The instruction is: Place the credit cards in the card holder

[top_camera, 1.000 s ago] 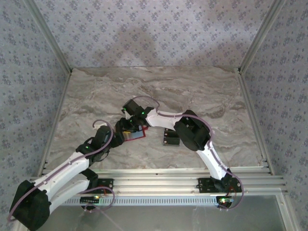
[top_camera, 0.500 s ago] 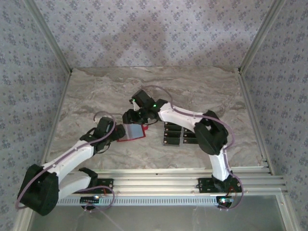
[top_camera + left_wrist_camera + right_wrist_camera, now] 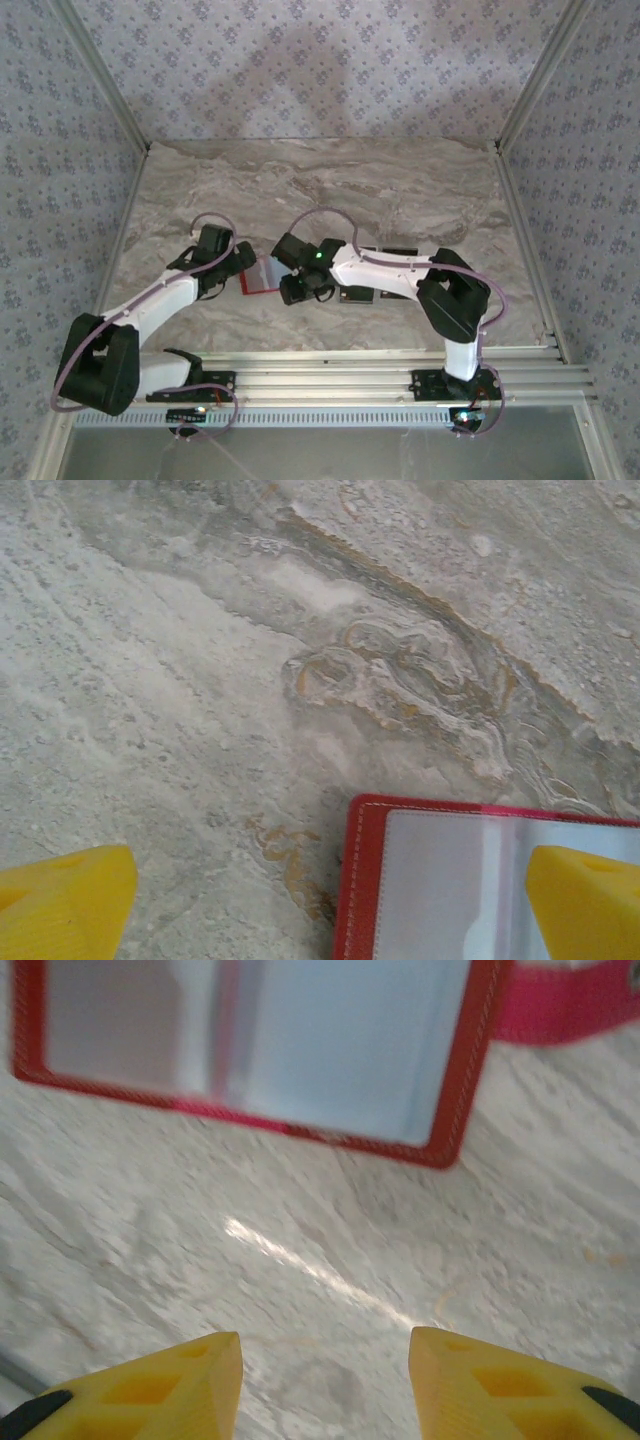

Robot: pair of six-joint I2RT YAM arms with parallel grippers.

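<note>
The card holder lies open on the tabletop between the wide, empty left claw and the half-spread, empty right claw, the credit cards lying just right of the right claw, which is nearer them.

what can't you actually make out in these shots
credit cards, top view: partly under the right arm, so no count.
card holder, right wrist view: blurred, cut by the top edge; pocket contents unreadable.
card holder, left wrist view: the bottom edge cuts it off.
</note>
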